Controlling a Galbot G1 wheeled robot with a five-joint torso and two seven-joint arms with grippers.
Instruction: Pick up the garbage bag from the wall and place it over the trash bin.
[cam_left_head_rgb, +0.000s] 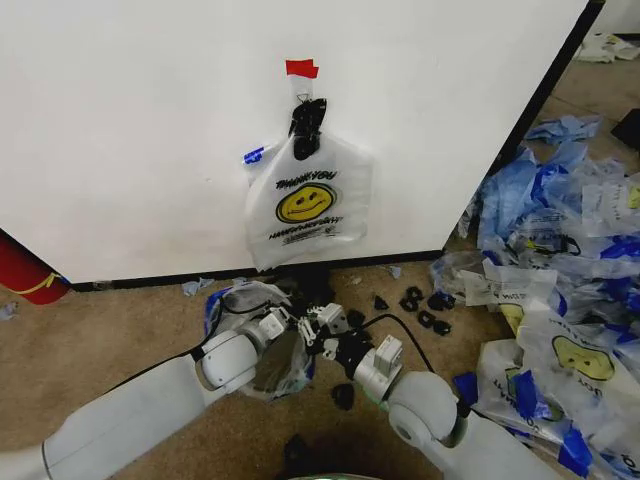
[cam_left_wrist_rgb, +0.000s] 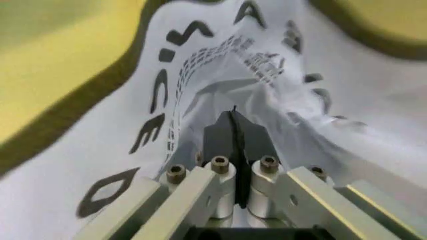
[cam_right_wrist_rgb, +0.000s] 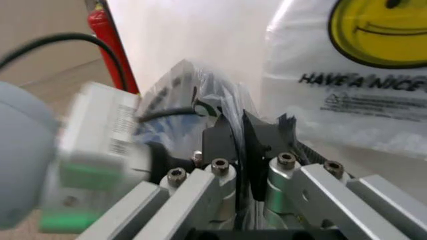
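The left wrist view shows the left gripper pinched shut on a fold of the garbage bag, black lettering running across the film. The right wrist view shows the right gripper clamped on crumpled plastic, a red cylinder behind. From the head, tan carpet meets a white wall where a second smiley bag hangs; loose bags litter the right. The garbage bag lies bunched low between both grippers, over the tan carpet.
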